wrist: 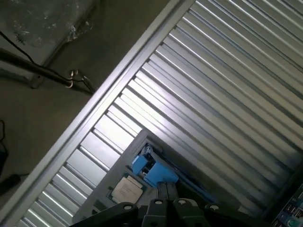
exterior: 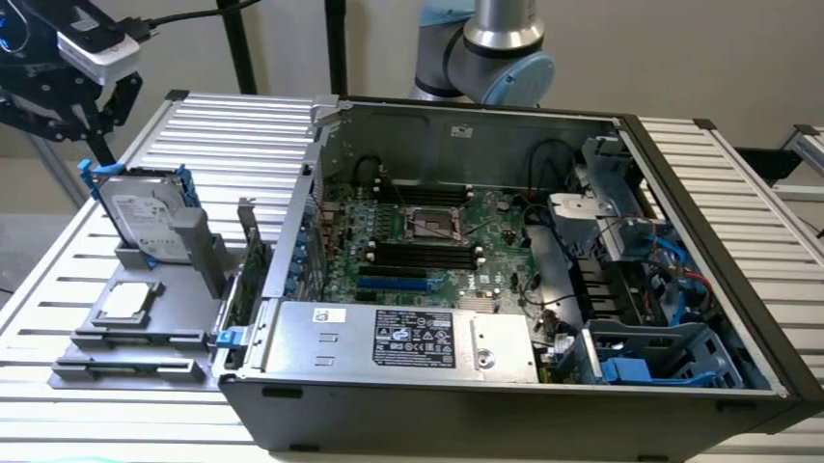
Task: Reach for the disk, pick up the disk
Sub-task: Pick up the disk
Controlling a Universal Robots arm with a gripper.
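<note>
End effector hovers just above disk; pressed together. Disk stands upright in grey holder on slatted surface. Silver chip lies near, and an open computer case is just beside, on the exterior view's right.

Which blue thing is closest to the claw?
The disk standing upright on the grey stand, just under the claw. The blue caddy sits far off inside the computer.

Slatted aluminium table before a plain beige wall.
</note>
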